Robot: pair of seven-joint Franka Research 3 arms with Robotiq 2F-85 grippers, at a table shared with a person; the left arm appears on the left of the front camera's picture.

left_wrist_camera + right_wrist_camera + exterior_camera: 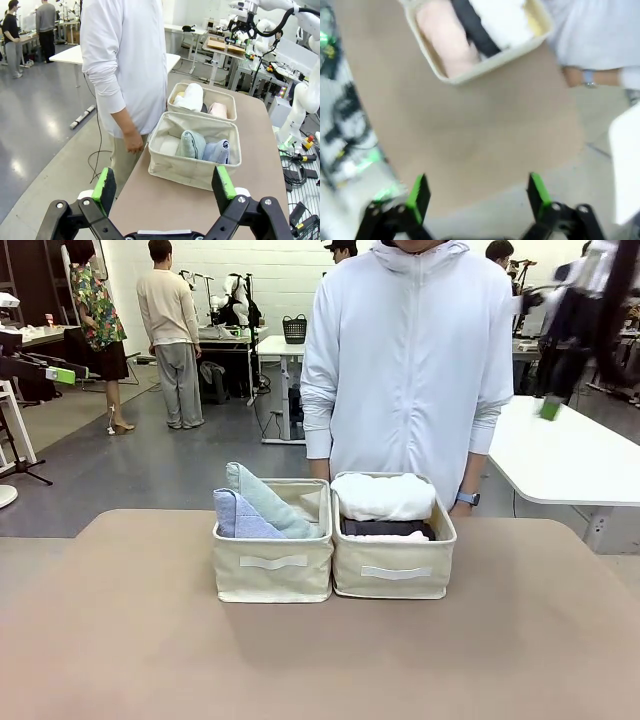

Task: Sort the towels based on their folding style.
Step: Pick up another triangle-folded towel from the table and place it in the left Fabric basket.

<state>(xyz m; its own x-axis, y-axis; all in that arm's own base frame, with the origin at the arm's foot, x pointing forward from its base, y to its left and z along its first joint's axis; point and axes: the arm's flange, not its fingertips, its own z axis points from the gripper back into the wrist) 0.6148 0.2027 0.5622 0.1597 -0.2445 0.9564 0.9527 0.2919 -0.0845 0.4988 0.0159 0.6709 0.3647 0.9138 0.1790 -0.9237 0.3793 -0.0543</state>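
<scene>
With both my left claw (165, 187) and right claw (476, 192) spread empty, a careless reach could snag a bin (272, 575) wall and drag the towels (262, 510) askew.

No readable text, label, brand, number or sign is found in any of the views. The two fabric bins (272, 580) on the desk (120, 640) are seen with plain fronts, and the small tag on the lavender-blue towel (217, 151) is too small to be read.
</scene>
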